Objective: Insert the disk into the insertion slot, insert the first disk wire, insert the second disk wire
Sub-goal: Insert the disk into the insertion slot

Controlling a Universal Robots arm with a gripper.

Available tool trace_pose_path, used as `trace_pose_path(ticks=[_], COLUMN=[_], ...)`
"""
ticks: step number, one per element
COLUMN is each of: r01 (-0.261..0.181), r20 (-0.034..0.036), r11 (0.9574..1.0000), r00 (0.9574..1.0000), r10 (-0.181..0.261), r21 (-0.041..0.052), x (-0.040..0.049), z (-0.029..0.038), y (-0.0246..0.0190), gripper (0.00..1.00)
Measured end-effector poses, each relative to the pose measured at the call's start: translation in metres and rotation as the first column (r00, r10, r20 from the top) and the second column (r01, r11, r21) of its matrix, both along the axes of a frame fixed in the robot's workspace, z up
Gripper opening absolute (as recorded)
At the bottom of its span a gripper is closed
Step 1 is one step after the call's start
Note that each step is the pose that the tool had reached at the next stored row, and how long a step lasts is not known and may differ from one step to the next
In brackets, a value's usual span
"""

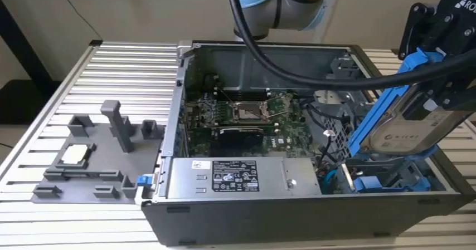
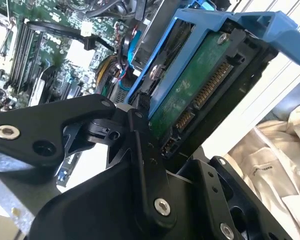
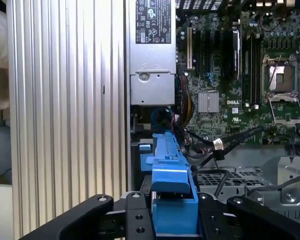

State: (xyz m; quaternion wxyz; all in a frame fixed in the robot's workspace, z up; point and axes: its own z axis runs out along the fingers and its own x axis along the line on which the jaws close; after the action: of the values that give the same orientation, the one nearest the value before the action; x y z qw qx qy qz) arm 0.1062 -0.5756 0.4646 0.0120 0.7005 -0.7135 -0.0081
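- The disk (image 1: 407, 125), a silver-grey hard drive in a bright blue carrier, hangs tilted on edge at about three o'clock in the exterior view. It is above the open computer case (image 1: 297, 216) and not yet in anything.
- The hand (image 1: 440, 77) is closed on the disk. In both wrist views its black fingers (image 3: 215, 215) press the blue carrier from either side, and the second wrist view shows the drive's green underside (image 2: 195, 85) and connector row facing outward.
- The insertion slot (image 1: 387, 172), a grey sheet-metal bay, sits at about four o'clock in the exterior view, just under the disk's lower end. The two look apart, though I cannot tell how narrowly.
- Risk: the disk is steeply angled to the bay, so a carrier corner could catch on the bay rim and jam or twist in the grip.
- Risk: loose wires (image 1: 327, 128) lie just beside the bay, at about nine o'clock from it, and could be pinched under the carrier.
- Risk: the thick black hose (image 1: 297, 66) from the arm (image 1: 286, 2) sweeps across the case from twelve towards three o'clock and might snag on the case wall.
- The green motherboard (image 1: 246, 116) and the grey power-supply box (image 1: 238, 175) fill the rest of the case.
- The surface (image 1: 111, 66) is ribbed aluminium. A grey fixture tray (image 1: 97, 150) with upright posts stands at nine o'clock from the case.
- A plain beige wall runs behind, at twelve o'clock, and the second wrist view shows pale cloth (image 2: 270, 165) beyond the surface's edge.
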Motion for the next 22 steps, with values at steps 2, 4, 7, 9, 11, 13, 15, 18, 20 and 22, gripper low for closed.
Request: trace_pose_path(ticks=[2,4,7,9,11,13,15,18,20,22], r01=[0.000,0.000,-0.001,-0.001,-0.001,-0.001,-0.001,-0.001,-0.001,-0.002], r20=[0.0001,0.0002,0.0002,0.0002,0.0003,0.0002,0.0002,0.0004,0.0004,0.0006], r11=[1.0000,1.0000,1.0000,1.0000,1.0000,1.0000,1.0000,1.0000,1.0000,1.0000], r00=[1.0000,1.0000,1.0000,1.0000,1.0000,1.0000,1.0000,1.0000,1.0000,1.0000], r10=[0.000,0.000,0.001,0.001,0.001,0.001,0.001,0.001,0.001,0.002], r21=[0.0000,-0.0001,0.0002,0.0003,0.0005,0.0007,0.0010,0.0009,0.0009,0.0009], x=[0.0011,0.0025,0.0048,0.0066,0.0082,0.0097,0.0109,0.0124,0.0128,0.0131], z=[-0.0015,-0.0029,-0.0051,-0.0068,-0.0085,-0.0101,-0.0121,-0.0150,-0.0184,-0.0216], y=[0.0000,0.0000,0.0000,0.0001,0.0002,0.0004,0.0008,0.0013,0.0019,0.0024], gripper=[0.33,0.33,0.33,0.33,0.33,0.33,0.33,0.33,0.33,0.33])
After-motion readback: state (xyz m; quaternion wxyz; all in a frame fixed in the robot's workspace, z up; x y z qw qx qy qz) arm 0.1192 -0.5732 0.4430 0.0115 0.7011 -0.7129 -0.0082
